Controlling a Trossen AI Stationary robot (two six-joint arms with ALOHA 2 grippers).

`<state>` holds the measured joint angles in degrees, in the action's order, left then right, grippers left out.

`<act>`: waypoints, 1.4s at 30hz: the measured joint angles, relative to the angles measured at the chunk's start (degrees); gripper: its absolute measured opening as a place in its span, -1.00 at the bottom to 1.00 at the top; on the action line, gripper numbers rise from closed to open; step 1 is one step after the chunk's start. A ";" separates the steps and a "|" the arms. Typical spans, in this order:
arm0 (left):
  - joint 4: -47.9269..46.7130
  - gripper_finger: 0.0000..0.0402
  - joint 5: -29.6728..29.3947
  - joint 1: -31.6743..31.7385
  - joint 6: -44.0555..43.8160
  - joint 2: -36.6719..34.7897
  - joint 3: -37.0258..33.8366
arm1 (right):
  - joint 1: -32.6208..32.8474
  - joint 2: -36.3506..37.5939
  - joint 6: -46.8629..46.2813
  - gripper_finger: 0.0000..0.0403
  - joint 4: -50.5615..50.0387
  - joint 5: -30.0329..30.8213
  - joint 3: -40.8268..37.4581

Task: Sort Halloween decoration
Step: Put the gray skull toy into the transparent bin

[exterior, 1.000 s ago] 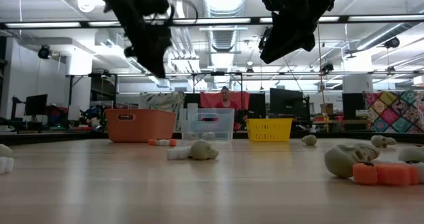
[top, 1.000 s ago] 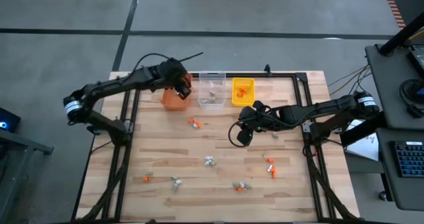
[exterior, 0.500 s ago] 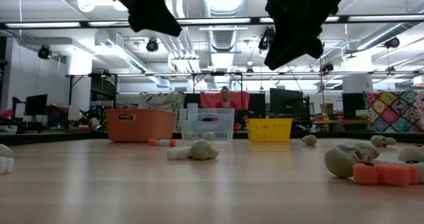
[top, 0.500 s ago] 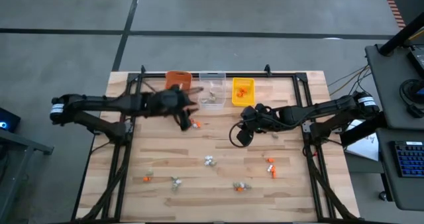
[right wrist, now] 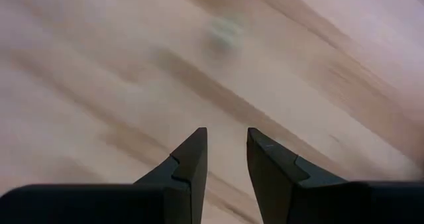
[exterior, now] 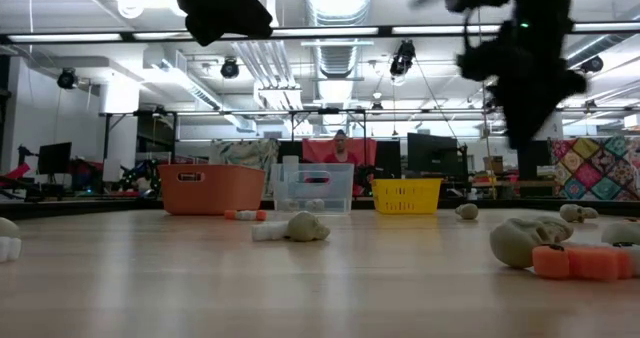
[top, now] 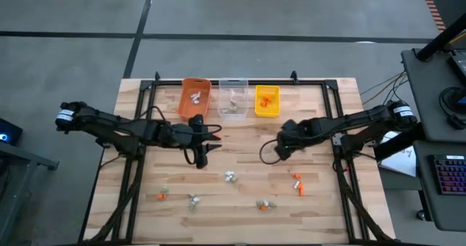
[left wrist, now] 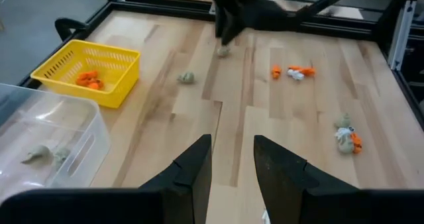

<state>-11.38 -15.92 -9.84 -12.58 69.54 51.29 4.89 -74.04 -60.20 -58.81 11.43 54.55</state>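
3 rect plastic bins in a row: 1 orange (top: 194, 98), 1 clear (top: 233, 98), 1 yellow mesh (top: 267, 101). 2 dark robot arms. Loose tiny trinkets on wood table (top: 240, 155): approx 6 clusters, orange/white/grey-tan; exact piece count can't tell.

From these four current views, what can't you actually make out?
- Orange rectangular plastic bin: contents hidden by its wall in the low view; in the high view, white specks too small to identify.
- Right wrist view: motion-blurred; one pale blob on the wooden table, unidentifiable.
- Low view: both arms cut off by the top edge.
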 joint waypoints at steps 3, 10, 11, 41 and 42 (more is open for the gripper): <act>0.42 -0.52 -0.03 0.02 0.00 0.00 0.06 | -0.02 0.00 -9.16 -0.53 -11.25 0.11 0.22; 0.38 -0.52 -0.13 0.08 0.13 0.00 0.06 | -0.02 0.00 -10.29 -0.53 -14.57 0.16 -0.84; 0.37 -0.52 -0.14 0.08 0.17 0.00 0.06 | -0.02 0.00 -8.80 -0.52 -13.75 0.15 -1.09; 0.22 -0.52 -0.18 0.08 0.26 0.70 -0.09 | -1.98 -14.40 1.55 -0.20 -2.81 -3.94 -5.18; 0.25 -0.52 -0.18 0.08 0.24 0.70 -0.12 | -2.17 -15.04 1.65 -0.20 -2.93 -3.98 -5.18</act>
<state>-11.14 -16.10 -9.76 -12.34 70.24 51.18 2.71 -89.08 -58.55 -61.73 7.45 49.36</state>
